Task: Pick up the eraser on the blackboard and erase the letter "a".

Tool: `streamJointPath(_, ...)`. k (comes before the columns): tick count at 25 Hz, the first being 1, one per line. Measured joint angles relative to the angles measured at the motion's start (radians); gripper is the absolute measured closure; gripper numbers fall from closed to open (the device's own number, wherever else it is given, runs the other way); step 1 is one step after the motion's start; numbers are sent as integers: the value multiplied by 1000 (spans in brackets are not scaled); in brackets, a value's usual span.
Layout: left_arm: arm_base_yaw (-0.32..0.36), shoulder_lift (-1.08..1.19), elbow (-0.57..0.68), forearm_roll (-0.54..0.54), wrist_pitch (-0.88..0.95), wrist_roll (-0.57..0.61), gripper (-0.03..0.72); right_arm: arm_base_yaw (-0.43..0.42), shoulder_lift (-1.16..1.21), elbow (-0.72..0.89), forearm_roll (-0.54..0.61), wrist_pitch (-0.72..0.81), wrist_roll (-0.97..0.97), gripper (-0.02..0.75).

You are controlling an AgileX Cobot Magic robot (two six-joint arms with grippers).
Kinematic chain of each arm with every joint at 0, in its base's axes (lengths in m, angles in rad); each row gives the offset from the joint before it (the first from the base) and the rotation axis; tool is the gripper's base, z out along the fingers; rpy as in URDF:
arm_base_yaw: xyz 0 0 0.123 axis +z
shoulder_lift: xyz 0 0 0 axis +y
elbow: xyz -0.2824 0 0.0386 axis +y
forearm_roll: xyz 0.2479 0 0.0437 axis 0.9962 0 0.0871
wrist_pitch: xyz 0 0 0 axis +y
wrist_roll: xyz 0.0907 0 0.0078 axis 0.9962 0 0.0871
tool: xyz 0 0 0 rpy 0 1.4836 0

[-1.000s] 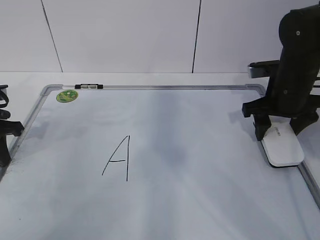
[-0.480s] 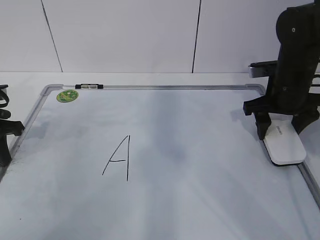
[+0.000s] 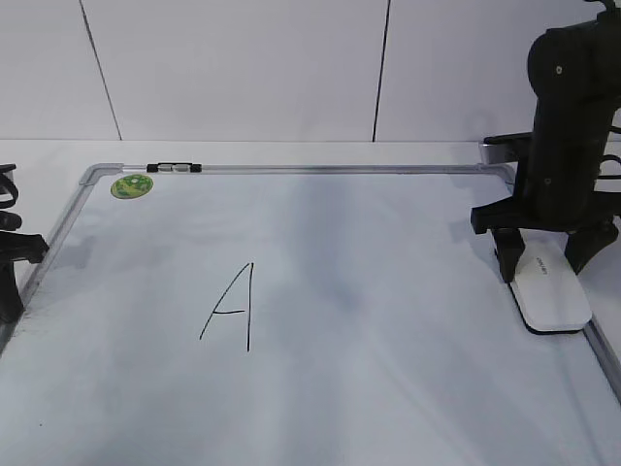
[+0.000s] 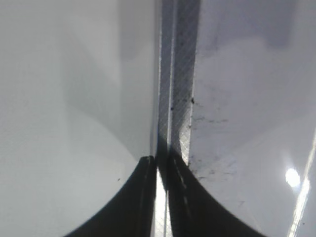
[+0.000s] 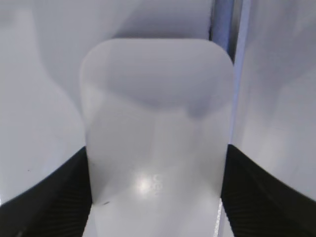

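The blackboard (image 3: 388, 379) lies flat and bears a tall capital "A" (image 3: 231, 308); no small cursive "a" shows on it. The white eraser (image 3: 551, 291) rests at the board's right edge. My right gripper (image 3: 543, 269) stands over it, both fingers against its long sides, shut on it. In the right wrist view the eraser (image 5: 158, 113) fills the space between the fingers (image 5: 155, 197). My left gripper (image 3: 10, 267) hangs over the board's left frame, shut and empty; the left wrist view shows its tips (image 4: 162, 165) over the frame strip (image 4: 180, 74).
A round green sticker (image 3: 130, 185) sits at the board's far left corner. A small black and silver clip (image 3: 173, 168) sits on the far frame. A faint grey smudge (image 3: 340, 291) lies right of the "A". A white wall stands behind.
My right gripper has shifted slightly right and toward the front with the eraser between its fingers. The left arm has not moved.
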Motion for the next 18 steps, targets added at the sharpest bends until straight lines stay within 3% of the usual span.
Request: streamJointPath(18,0,0,0,-8,-1,0,593,0,11,-20,2,18,-16,141)
